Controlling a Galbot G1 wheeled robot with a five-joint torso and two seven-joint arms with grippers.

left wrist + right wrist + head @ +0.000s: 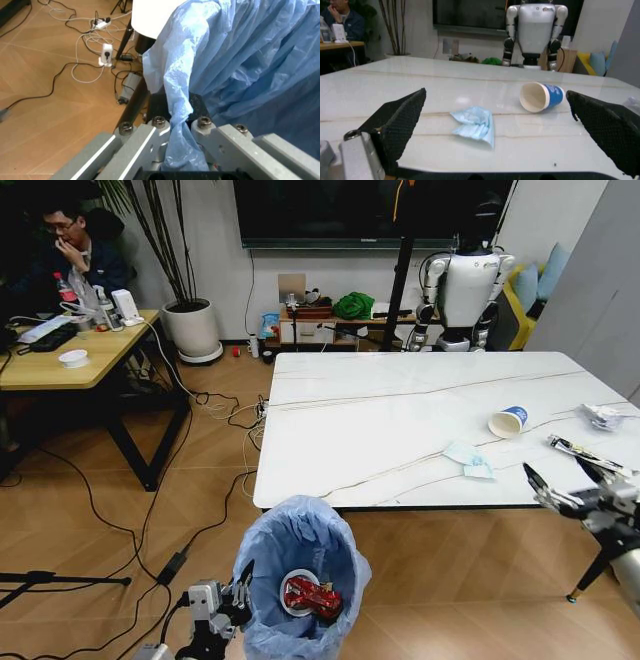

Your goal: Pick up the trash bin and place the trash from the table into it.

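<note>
Held off the floor by its lining: left gripper (238, 592) clamped on the blue bag at the near-left rim of the bin (303, 585), fingers (159, 123) pinching a fold of plastic between them. Kept just in front of the table (400, 430), below its near edge, apparently so litter can drop in from the tabletop. Already inside: crumpled red wrapper (312, 596) lying on a white disc (289, 602) at the bottom.

Reaching in low from the lower left, wrist beside the bin wall, jaws closed on the bag and not on any hard rim. Probably a soft hold, with the plastic free to stretch or slip.

Poised at the table's near right corner: right gripper (567, 488), jaws spread wide, nothing between them. Pointed across the tabletop, fingers (400, 120) framing the mask (474, 124) and the paper cup (541, 96) beyond it, so lined up for a grab, most likely at the mask as the nearer piece. Forearm coming in from the lower right, about level with the table surface.

Left on the marble: mask near the front edge, cup on its side just behind it with its mouth turned toward the gripper, dark wrapper (585, 454) and crumpled paper (603, 416) farther toward the right edge. Four pieces yet to go in by this count
</note>
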